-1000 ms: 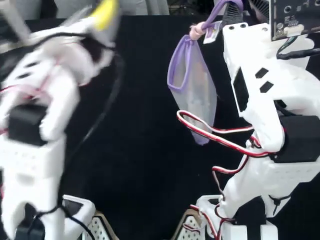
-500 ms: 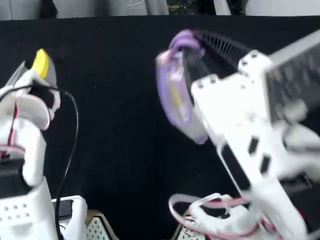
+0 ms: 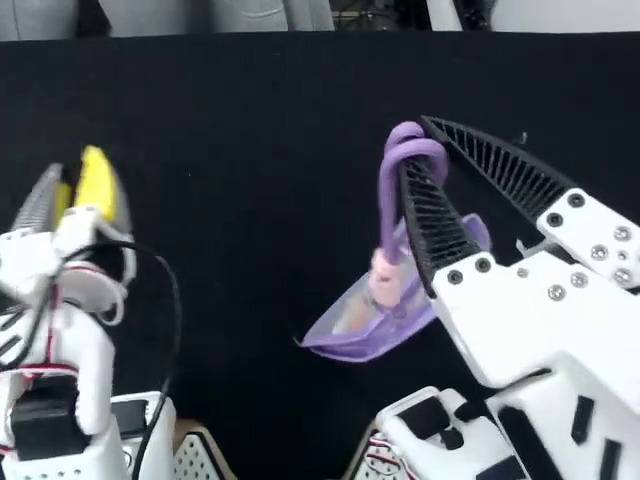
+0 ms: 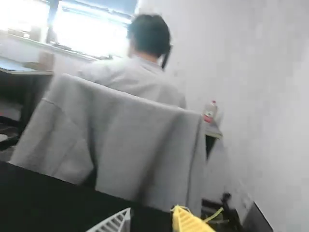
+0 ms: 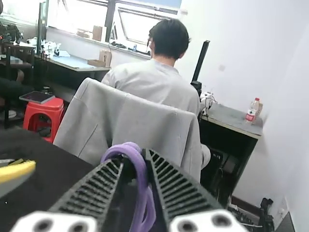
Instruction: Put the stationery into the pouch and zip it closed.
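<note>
Pinching the purple strap (image 3: pixel 384 205) shut in my right end effector (image 3: pixel 412 146) lets the pouch (image 3: pixel 350 328) hang low over the bench (image 3: pixel 250 120). My left end effector (image 3: pixel 72 195) hovers well apart, parted and empty, free for the zip.

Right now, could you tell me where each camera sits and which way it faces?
High view: fixed above the arms, looking down on the black table; shows left gripper, right gripper, pouch.
Left wrist view: on the left wrist, facing the room's grey jacket; own fingertips apart.
Right wrist view: on the right wrist, facing the same jacket; own fingers pinch the purple strap.
Shared: both wrist views see the jacket; high and right wrist views see the strap.
</note>
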Robot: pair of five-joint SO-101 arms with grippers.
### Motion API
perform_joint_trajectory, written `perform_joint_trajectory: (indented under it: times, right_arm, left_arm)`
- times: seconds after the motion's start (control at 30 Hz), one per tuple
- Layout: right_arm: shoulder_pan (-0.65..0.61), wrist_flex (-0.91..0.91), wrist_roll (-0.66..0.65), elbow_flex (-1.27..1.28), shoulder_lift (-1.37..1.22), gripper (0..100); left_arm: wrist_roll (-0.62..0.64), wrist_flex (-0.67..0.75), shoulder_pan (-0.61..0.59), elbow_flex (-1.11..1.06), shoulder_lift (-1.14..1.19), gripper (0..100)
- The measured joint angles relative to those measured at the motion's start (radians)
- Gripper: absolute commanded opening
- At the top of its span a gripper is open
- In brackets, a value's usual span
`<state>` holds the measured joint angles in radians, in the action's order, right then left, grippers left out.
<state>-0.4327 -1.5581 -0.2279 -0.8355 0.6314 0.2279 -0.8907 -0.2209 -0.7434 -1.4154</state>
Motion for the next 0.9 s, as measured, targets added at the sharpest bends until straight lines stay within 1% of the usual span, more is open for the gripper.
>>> perform_joint_trajectory:
  times: [0.07,0.2,0.3,0.37,0.47,0.57,0.63,0.67,0.77,0.9]
  right_arm:
    - [0.000,0.000,0.000,0.000,-0.021,1.2]
    - [0.000,0.000,0.000,0.000,-0.055,1.2]
    - [0.000,0.000,-0.003,0.000,-0.058,1.2]
    - [0.000,0.000,-0.018,0.000,-0.058,1.2]
    - [0.000,0.000,-0.037,0.000,-0.060,1.2]
    - [0.000,0.000,-0.041,0.000,-0.060,1.2]
    - [0.000,0.000,-0.041,0.000,-0.060,1.2]
    - [0.000,0.000,-0.041,0.000,-0.060,1.2]
    - [0.000,0.000,-0.041,0.000,-0.060,1.2]
    - [0.000,0.000,-0.041,0.000,-0.060,1.2]
  left_arm:
    - [-0.077,-0.041,0.100,-0.002,-0.003,15]
    - [-0.264,-0.152,0.353,-0.002,-0.014,15]
    - [-0.371,-0.252,0.532,0.002,-0.014,15]
    - [-0.417,-0.334,0.624,0.032,-0.008,15]
    - [-0.485,-0.466,0.804,0.123,-0.015,15]
    - [-0.497,-0.580,1.007,0.235,-0.015,15]
    - [-0.500,-0.618,1.123,0.279,-0.017,15]
    - [-0.500,-0.626,1.166,0.285,-0.017,15]
    - [-0.500,-0.620,1.212,0.272,-0.017,15]
    - [-0.502,-0.491,1.227,0.137,-0.017,15]
